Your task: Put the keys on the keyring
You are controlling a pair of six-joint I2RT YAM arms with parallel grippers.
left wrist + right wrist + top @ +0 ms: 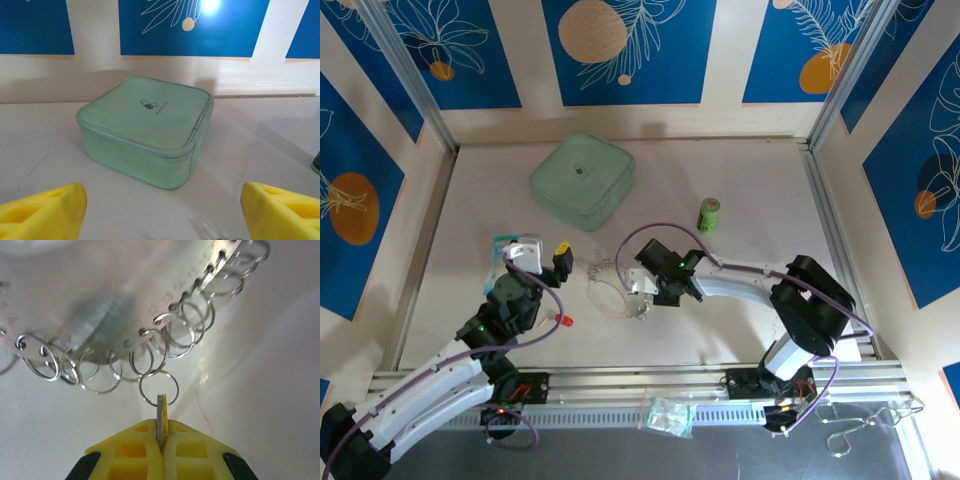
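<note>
Currently, the right gripper [161,431] has its jaws pressed together, pinching a thin metal key [159,409] seen edge-on, with a sliver of yellow on its right side. The tip of this key sits inside 1 small wire ring [141,391]. That ring hangs from the keyring [100,315], which the right wrist view shows as a pale curved band with a row of similar rings along its near edge.

From above, the keyring [592,292] lies as a loop on the counter [750,180], near its middle and between the 2 arms. The right gripper [642,283] meets the loop's right side.

The left gripper [532,246] is just left of the keyring. Its jaws are spread wide with nothing between them, and the 2 yellow fingers [45,210] stand at opposite sides of the left wrist view.

The red-headed key [565,320] lies on the counter near the left arm, apart from the keyring.

A pale green zipped case [582,180] rests at the far side, directly ahead of the left gripper [162,217]. A green cylinder [709,215] stands to the right of the case [150,130].
</note>
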